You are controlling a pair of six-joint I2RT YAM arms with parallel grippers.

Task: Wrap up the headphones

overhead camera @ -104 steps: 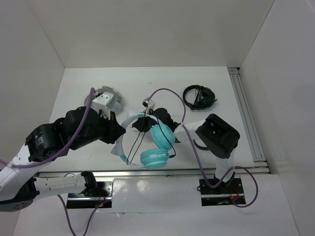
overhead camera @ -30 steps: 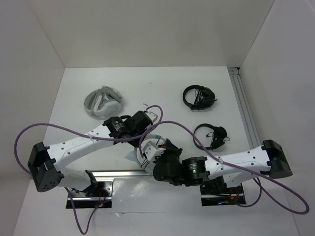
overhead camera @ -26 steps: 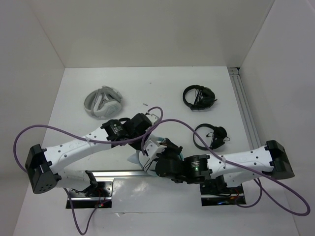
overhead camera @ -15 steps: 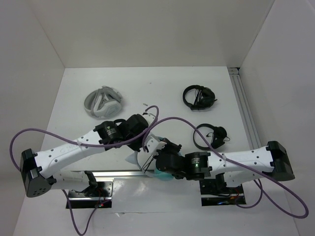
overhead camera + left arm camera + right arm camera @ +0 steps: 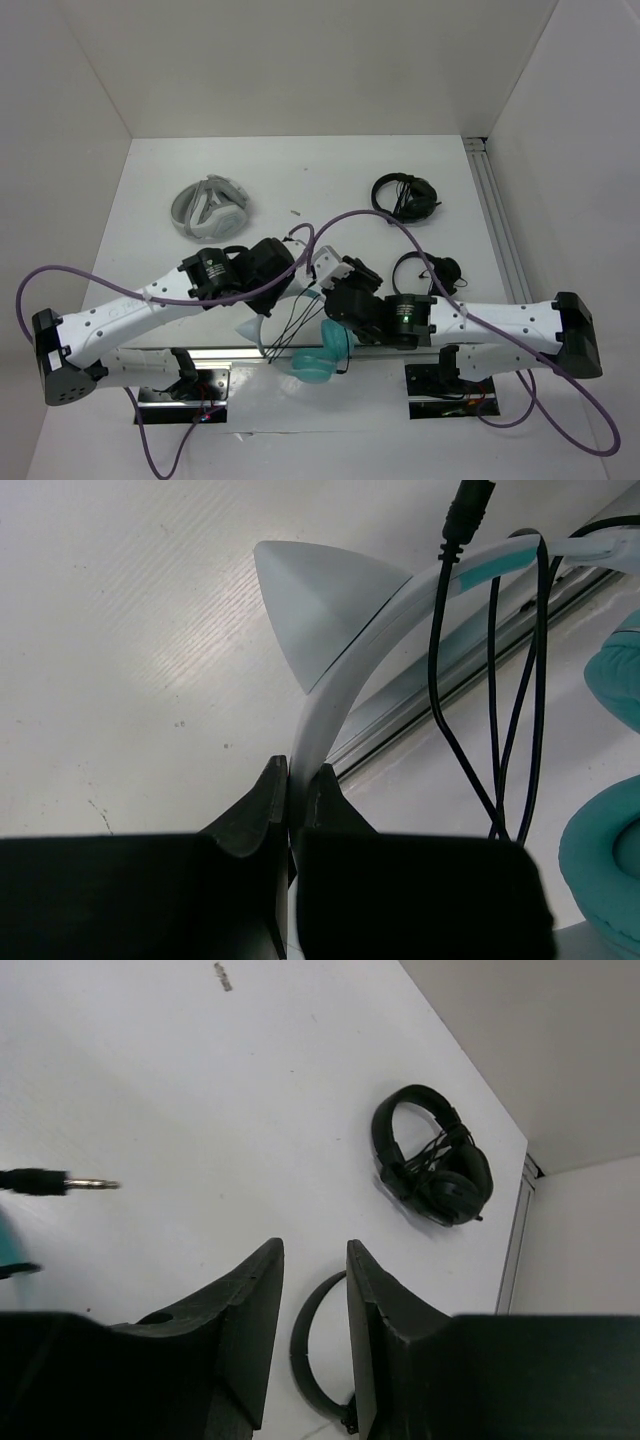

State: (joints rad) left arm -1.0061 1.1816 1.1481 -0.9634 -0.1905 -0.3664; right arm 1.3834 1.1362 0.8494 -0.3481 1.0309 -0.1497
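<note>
A white table (image 5: pixel 150 190) boxed in by plain white walls carries a grey-white folded pair (image 5: pixel 210 208) at the back left. A black pair (image 5: pixel 405 195) lies at the back right, with another black pair (image 5: pixel 427 277) nearer. The headphones (image 5: pixel 312 362) are at the near edge, between the two arms, and seem lifted off the surface.

The left gripper (image 5: pixel 290 780) is pinched tight on the headband (image 5: pixel 335 670), just below one ear-like point. The right gripper (image 5: pixel 315 1260) has its fingers a little apart with nothing between them, and the jack plug (image 5: pixel 60 1182) shows off to its left.

The headphones look light. The band is probably stiff, springy and smooth enough to slip in so thin a pinch. The cable (image 5: pixel 490 730) is limp and thin and likely to tangle, so it is best taken on a free stretch near the plug.

The ear cups (image 5: pixel 605 855) are round, teal and padded, the band is pale white-blue, and the black cable hangs in loops across it.
</note>
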